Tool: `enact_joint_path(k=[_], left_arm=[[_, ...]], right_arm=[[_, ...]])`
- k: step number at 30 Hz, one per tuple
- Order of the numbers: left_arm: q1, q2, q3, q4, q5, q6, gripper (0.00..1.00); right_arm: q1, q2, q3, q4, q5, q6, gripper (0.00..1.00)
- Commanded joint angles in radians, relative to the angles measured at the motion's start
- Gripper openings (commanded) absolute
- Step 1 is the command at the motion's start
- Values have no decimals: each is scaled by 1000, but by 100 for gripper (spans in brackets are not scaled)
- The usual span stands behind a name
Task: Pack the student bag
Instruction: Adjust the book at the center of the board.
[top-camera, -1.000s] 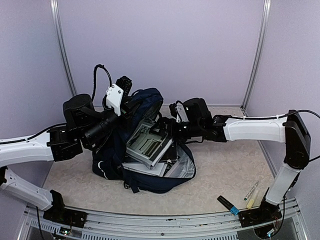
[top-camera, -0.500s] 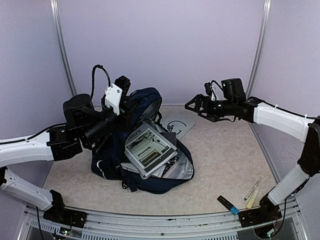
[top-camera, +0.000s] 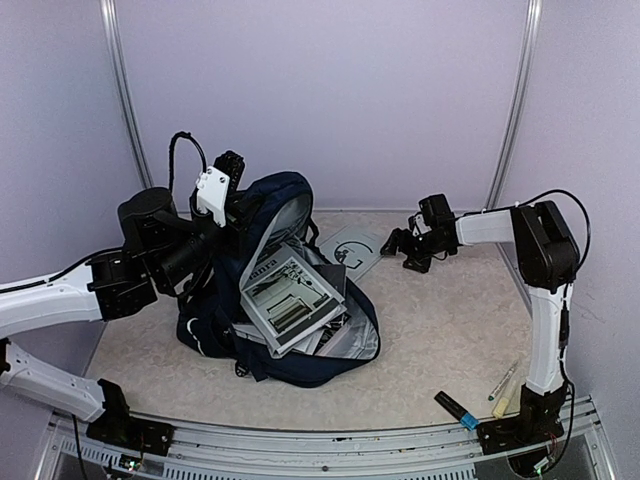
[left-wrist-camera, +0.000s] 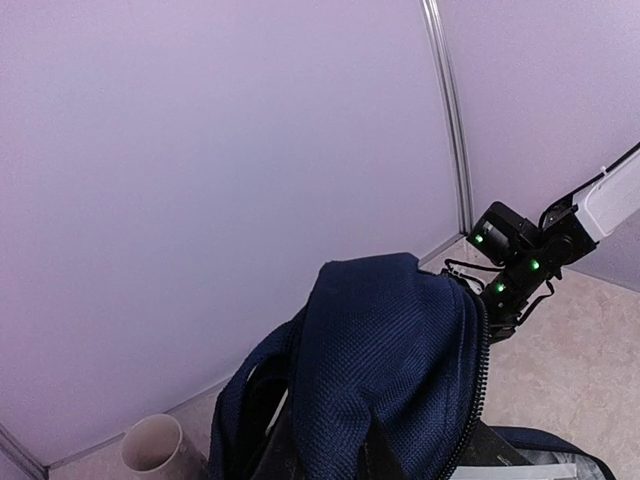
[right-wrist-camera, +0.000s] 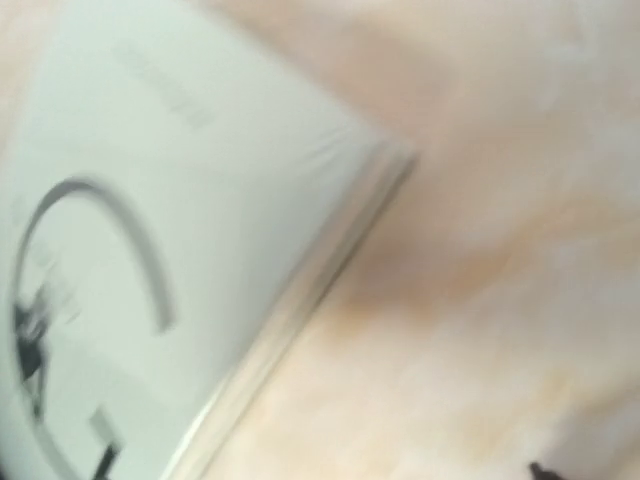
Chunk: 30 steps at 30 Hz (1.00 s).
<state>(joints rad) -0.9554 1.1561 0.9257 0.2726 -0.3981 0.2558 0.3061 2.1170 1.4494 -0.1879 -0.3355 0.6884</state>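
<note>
The student bag (top-camera: 215, 325), dark navy, stands open on the table with a grey lining and several books (top-camera: 290, 300) sticking out of its mouth. My left gripper (top-camera: 245, 203) is shut on the bag's top flap and holds it up; in the left wrist view the navy fabric (left-wrist-camera: 400, 360) fills the lower frame and hides the fingers. My right gripper (top-camera: 398, 250) is low over the table, open, next to the right edge of a flat grey book (top-camera: 350, 247). The right wrist view is blurred and shows that book (right-wrist-camera: 150, 250) close up.
Three markers (top-camera: 458, 409) (top-camera: 503, 381) lie near the front right corner, by the right arm's base. A white cup (left-wrist-camera: 155, 450) stands behind the bag by the back wall. Walls close in the table at the back and on both sides.
My right arm has pulled out of the bag, swung to the back right and dropped down beside the grey book. The left gripper has drawn the flap slightly left.
</note>
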Motion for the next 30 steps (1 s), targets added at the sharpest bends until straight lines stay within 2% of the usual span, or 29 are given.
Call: enact_joint_path(k=[1, 6, 11, 16, 19, 23, 30], left_arm=[[40, -10, -19, -26, -45, 1, 0], [72, 32, -16, -35, -21, -22, 0], [87, 29, -26, -22, 13, -30, 0], [121, 45, -27, -21, 53, -47, 0], [156, 74, -38, -7, 86, -88, 0], [171, 119, -56, 35, 101, -122, 0], [173, 158, -89, 80, 160, -171, 0]], right_arm=[[-22, 74, 120, 46, 27, 48, 85], [-38, 200, 284, -27, 29, 34, 85], [-48, 315, 427, -70, -56, 23, 79], [-47, 415, 574, -119, -154, -44, 66], [-44, 420, 587, -138, -184, -79, 58], [-41, 392, 544, -124, -213, -133, 57], [-11, 381, 553, -248, -168, -298, 48]])
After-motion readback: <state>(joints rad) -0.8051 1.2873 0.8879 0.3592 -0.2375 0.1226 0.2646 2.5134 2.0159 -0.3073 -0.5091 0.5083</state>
